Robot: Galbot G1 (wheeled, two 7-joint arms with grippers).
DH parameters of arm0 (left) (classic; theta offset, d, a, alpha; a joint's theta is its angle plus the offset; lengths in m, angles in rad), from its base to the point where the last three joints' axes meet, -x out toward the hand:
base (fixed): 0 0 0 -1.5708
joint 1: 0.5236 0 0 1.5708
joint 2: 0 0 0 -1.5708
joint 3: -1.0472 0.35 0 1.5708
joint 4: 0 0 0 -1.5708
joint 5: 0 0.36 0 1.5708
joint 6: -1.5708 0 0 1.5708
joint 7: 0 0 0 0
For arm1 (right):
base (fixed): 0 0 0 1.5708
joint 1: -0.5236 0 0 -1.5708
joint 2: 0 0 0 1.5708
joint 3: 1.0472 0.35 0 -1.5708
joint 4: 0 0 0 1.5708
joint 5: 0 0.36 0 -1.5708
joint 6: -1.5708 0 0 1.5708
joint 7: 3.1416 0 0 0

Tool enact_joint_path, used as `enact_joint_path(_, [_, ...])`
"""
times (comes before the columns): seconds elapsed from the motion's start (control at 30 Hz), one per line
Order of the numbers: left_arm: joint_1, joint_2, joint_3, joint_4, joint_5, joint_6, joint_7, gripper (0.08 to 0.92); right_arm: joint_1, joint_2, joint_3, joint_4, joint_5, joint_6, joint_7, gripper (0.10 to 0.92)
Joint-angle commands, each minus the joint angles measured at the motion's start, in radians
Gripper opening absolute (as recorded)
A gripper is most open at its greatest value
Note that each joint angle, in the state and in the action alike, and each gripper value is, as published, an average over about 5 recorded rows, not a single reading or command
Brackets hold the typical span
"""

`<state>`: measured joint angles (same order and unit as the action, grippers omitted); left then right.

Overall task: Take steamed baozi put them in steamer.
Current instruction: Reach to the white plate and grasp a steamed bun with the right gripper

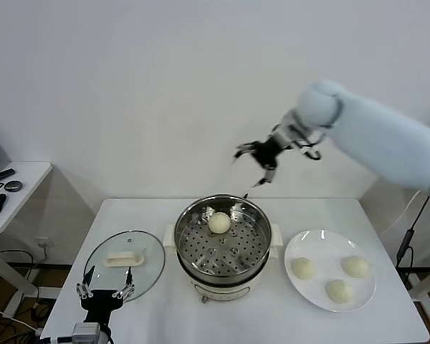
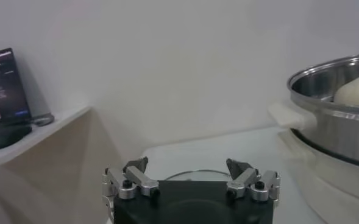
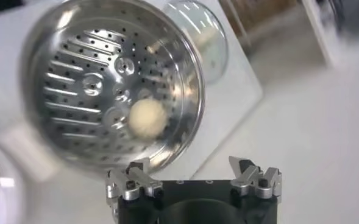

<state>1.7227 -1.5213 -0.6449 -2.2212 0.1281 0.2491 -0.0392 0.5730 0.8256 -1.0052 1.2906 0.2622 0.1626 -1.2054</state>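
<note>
White tabletop, plain wall: first bun placed, three to go.
One cream-white round baozi (image 1: 219, 222) lies on the shiny steel steamer (image 1: 193, 218) tray; three wait on the flat white plate (image 1: 328, 241). Right gripper (image 1: 256, 161) hangs above, fingers spread, empty; next it must descend over the plate. Left gripper (image 1: 104, 292) idles released beside the glass lid (image 1: 150, 254).

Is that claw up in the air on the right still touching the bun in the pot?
Apart. The head view shows the right gripper open and raised above the steamer, with clear wall between it and the baozi on the tray.
</note>
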Motion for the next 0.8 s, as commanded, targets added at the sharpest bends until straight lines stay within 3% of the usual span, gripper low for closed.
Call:
enact_joint_path(0.03, [-0.020, 0.008, 0.001, 0.005, -0.006, 0.008, 0.008, 0.823, 0.063, -0.343, -0.095, 0.182, 0.164, -0.452, -0.085, 0.823])
enact_joint_path(0.37, [-0.014, -0.001, 0.001, -0.002, -0.008, 0.020, 0.010, 0.823, -0.208, -0.386, -0.117, 0.294, 0.054, -0.555, 0.027, 0.823])
enact_joint_path(0.53, [-0.006, -0.010, -0.001, 0.000, -0.007, 0.021, 0.006, 0.823, -0.371, -0.349, -0.002, 0.270, -0.020, -0.624, 0.095, 0.823])
enact_joint_path(0.8, [0.006, -0.013, -0.002, -0.008, -0.006, 0.022, 0.005, 0.823, -0.470, -0.272, 0.051, 0.190, -0.098, -0.571, 0.079, 0.823])
